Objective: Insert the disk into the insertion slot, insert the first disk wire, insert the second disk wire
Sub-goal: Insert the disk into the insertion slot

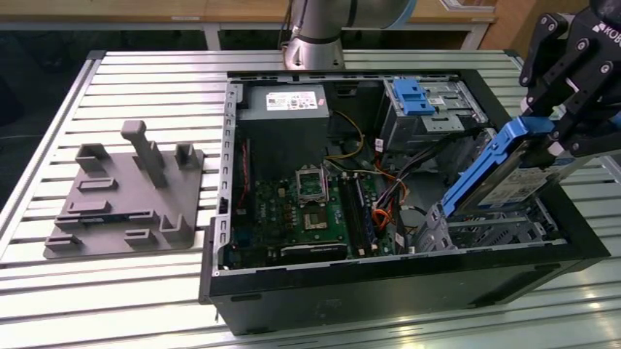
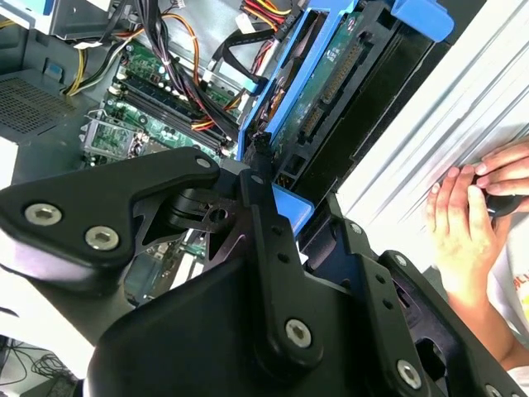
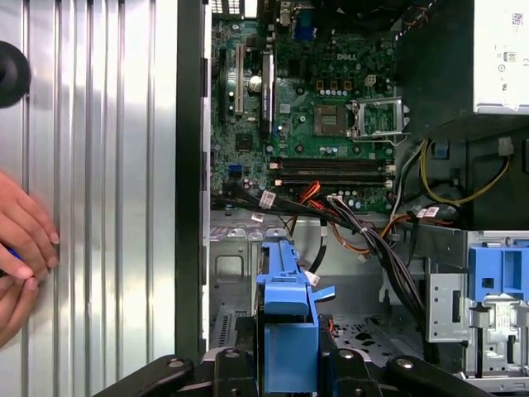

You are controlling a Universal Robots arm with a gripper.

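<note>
Recorded pincer (image 1: 549, 138) clamped on disk (image 1: 499, 174), tilted, lower end beneath pincer at insertion slot (image 1: 495, 231), seemingly unseated. Judged best: disk edges squared to slot walls, loose wires (image 1: 386, 198) beside kept clear, slow straight entry.

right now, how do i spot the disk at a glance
In the open black computer case, look to the exterior view's right, where the gripper holds the disk tilted over the low silver cage. It is a flat grey drive framed in bright blue, much bigger than the blue clip on the taller cage.
</note>
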